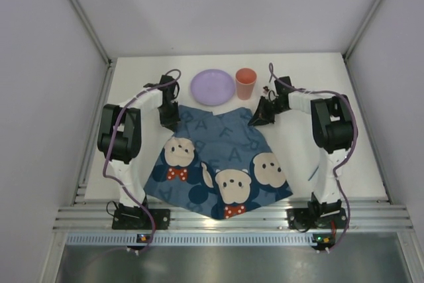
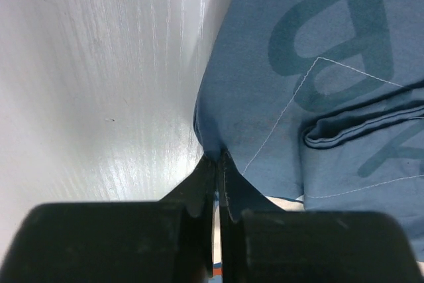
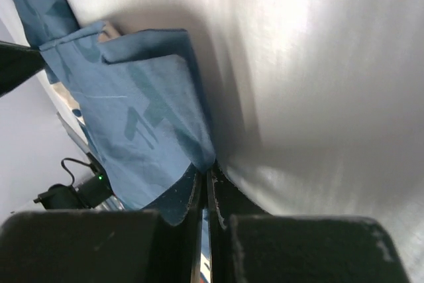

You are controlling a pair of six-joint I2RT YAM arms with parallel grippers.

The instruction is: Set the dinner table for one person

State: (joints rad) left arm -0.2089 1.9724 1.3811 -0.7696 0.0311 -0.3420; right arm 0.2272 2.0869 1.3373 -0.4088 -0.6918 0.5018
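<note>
Blue bear-print mat (image 1: 218, 164) is lying mid-frame on the white table (image 1: 351, 150). The left hand (image 1: 170, 122) is pinching its upper-left corner tight, and the right hand (image 1: 256, 118) is pinching its upper-right corner.

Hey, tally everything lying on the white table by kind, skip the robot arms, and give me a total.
On the white dinner table:
Lilac plate: 1
Coral cup: 1
Blue bear-print cloth mat: 1
Thin utensil: 1
Total: 4
</note>
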